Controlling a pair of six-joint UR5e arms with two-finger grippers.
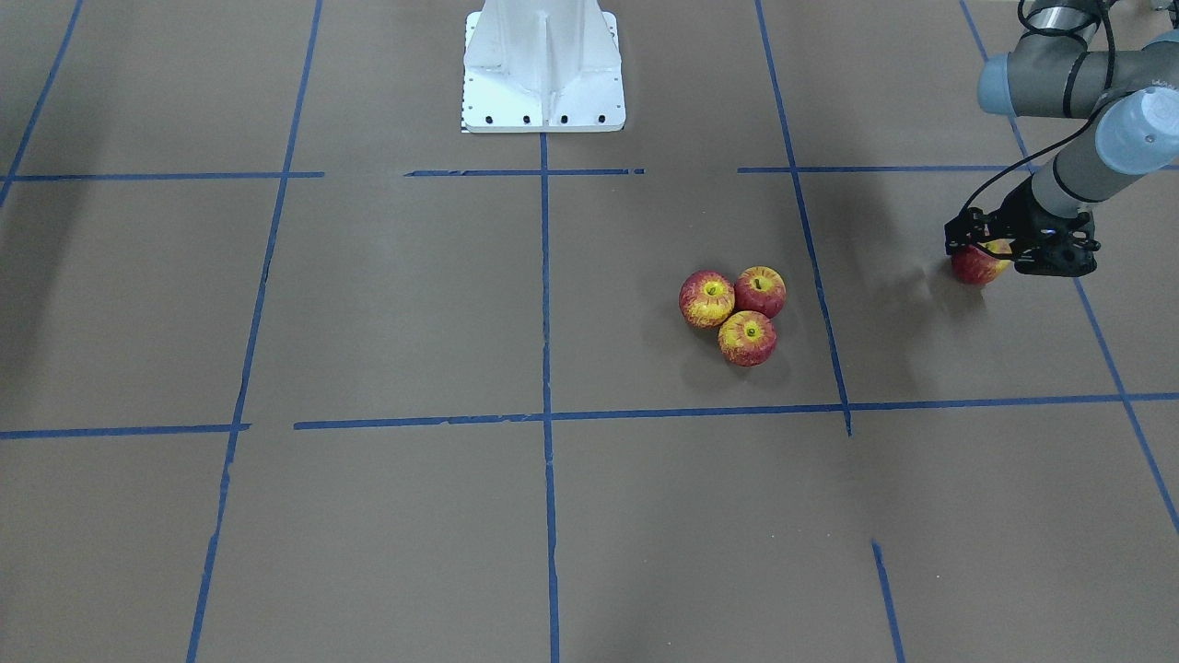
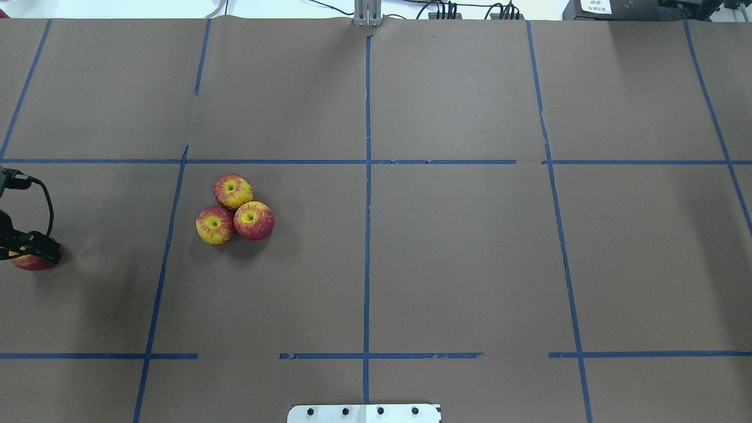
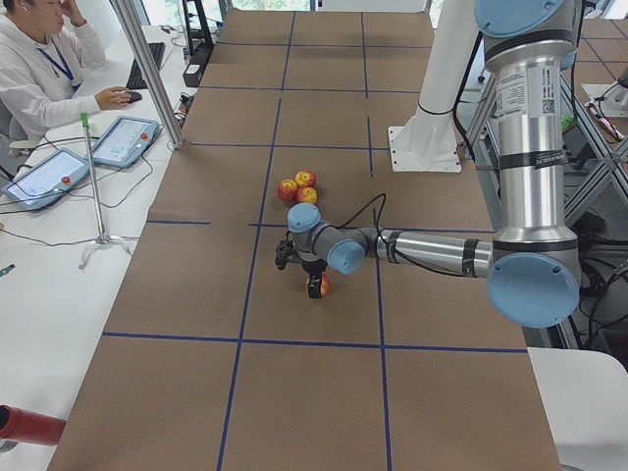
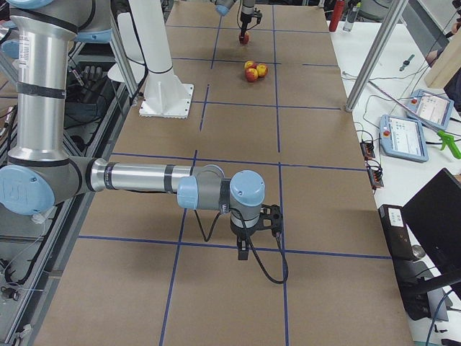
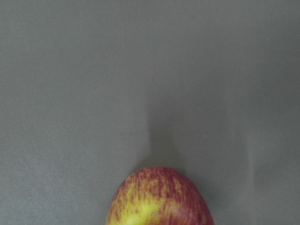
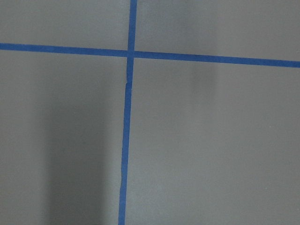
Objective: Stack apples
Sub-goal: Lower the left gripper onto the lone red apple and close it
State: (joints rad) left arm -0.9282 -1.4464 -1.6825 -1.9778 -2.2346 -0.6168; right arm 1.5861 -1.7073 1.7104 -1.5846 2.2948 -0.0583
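Note:
Three apples, red with yellow streaks, lie touching in a cluster point(image 1: 706, 297) point(image 1: 761, 290) point(image 1: 747, 338); the cluster also shows in the overhead view point(image 2: 235, 208). A fourth apple point(image 1: 974, 265) sits between the fingers of my left gripper point(image 1: 981, 260) at the table's far left end. The gripper points down and is open around it, at or just above the paper. The overhead view shows this apple point(image 2: 32, 262) under the gripper point(image 2: 29, 252), and the left wrist view shows its top point(image 5: 159, 199). My right gripper point(image 4: 245, 249) shows only in the exterior right view; I cannot tell its state.
The white robot base point(image 1: 543, 64) stands at the table's robot-side edge. Brown paper with blue tape lines point(image 2: 367, 235) covers the table. A seated operator point(image 3: 39, 69) and tablets point(image 3: 123, 140) are beside the table's far side.

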